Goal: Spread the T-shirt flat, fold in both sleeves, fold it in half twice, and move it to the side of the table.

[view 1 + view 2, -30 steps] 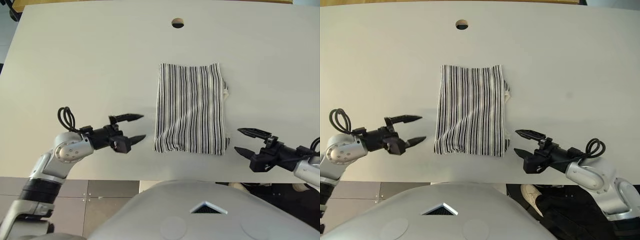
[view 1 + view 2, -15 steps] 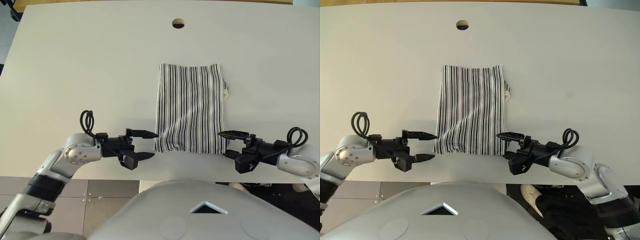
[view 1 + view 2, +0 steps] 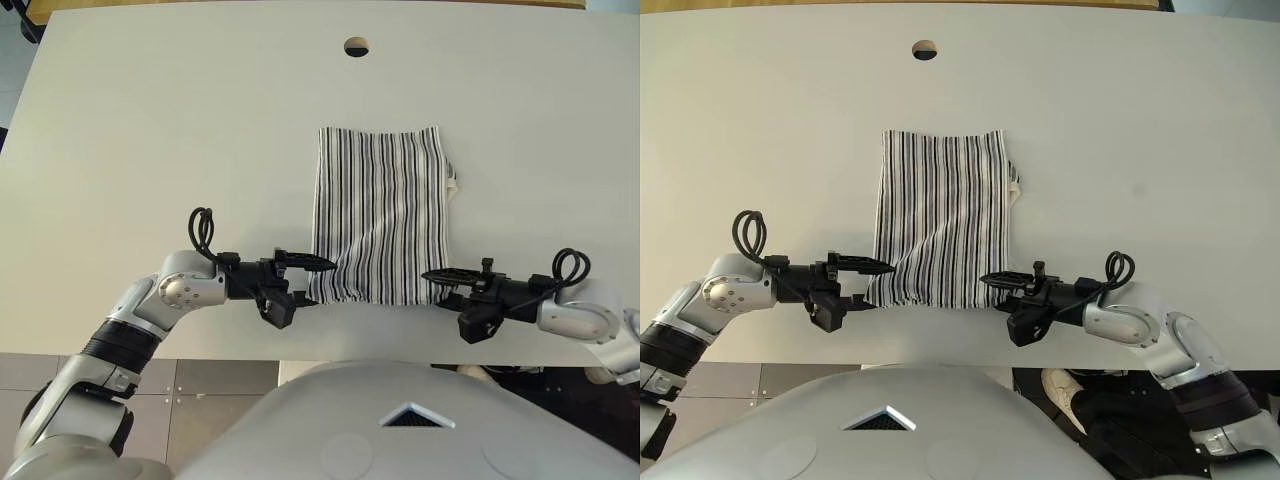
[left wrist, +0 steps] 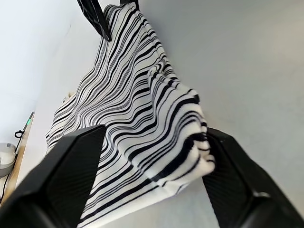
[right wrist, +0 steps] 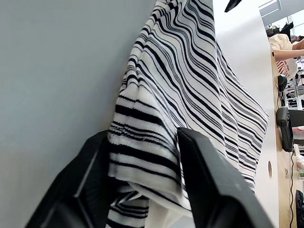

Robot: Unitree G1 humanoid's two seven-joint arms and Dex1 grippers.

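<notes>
On the table (image 3: pixel 150 150), the shirt (image 3: pixel 380 215) lies folded into a rectangle, near my edge and a little right of centre. My left gripper (image 3: pixel 303 281) straddles its near left corner and my right gripper (image 3: pixel 447 286) its near right corner. Both jaws stand apart, seemingly not pinching yet.

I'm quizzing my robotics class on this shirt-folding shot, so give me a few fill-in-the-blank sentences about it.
The T-shirt on the table is patterned with black and white ____.
The left gripper sits at the shirt's near ____ corner.
The right gripper has its fingers ____, one on each side of the cloth.
Missing words: stripes; left; open.
</notes>
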